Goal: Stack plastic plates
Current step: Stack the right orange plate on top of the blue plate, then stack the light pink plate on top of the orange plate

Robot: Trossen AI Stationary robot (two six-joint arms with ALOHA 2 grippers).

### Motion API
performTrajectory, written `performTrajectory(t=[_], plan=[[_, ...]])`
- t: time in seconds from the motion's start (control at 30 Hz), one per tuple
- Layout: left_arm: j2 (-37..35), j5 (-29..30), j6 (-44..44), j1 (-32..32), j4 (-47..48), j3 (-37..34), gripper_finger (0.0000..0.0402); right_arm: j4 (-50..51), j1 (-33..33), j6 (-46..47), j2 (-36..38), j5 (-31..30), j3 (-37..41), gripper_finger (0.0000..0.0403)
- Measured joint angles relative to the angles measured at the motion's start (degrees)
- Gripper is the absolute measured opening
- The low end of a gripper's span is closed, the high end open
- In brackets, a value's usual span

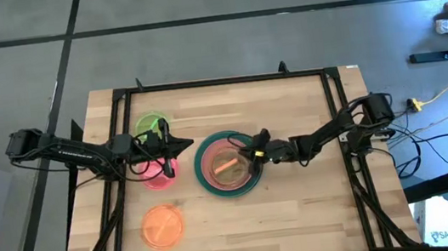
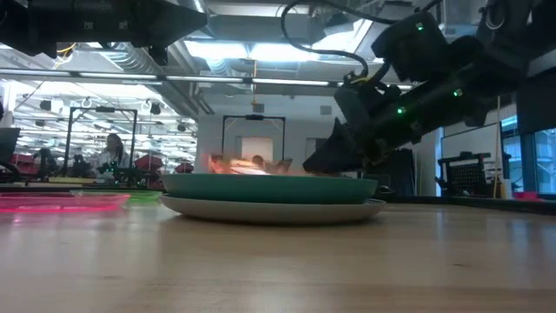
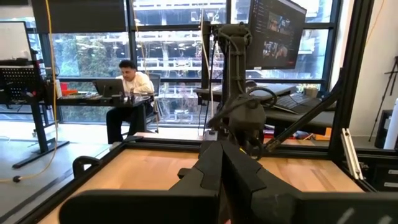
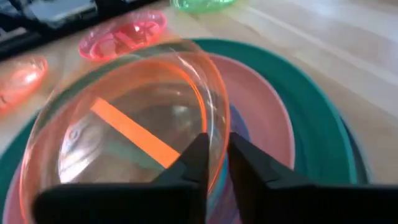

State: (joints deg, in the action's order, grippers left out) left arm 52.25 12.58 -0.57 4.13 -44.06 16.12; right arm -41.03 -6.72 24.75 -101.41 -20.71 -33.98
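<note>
One thin orange plate (image 4: 124, 130) pinched at its rim by right gripper (image 4: 214, 158); likely light, slick, flexible; best gripped at the edge; left gripper (image 1: 164, 150) fingers together.

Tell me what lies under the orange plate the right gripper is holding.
The right gripper pinches the orange plate by its rim over a pink plate inside the teal-green plate. A bluish edge peeks beneath; the rest is covered.

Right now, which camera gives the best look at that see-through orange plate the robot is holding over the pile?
The right wrist view: the orange plate fills it, its rim pinched by the right hand. The high view shows it small over the stack. The low view catches only an orange blur. The left wrist view misses it.
</note>
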Motion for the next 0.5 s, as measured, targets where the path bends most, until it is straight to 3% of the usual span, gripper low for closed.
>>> performTrajectory(t=[0.23,0.5], plan=[[0.0,0.0,-0.01,0.01,1.01,0.0,0.0002,1.45,-0.05,-8.19,3.08,0.4,-0.13,0.0149],[0.0,5.16,-0.14,-0.52,7.64,0.0,0.0002,3.79,-5.01,-15.87,11.27,0.81,-0.13,0.0177]])
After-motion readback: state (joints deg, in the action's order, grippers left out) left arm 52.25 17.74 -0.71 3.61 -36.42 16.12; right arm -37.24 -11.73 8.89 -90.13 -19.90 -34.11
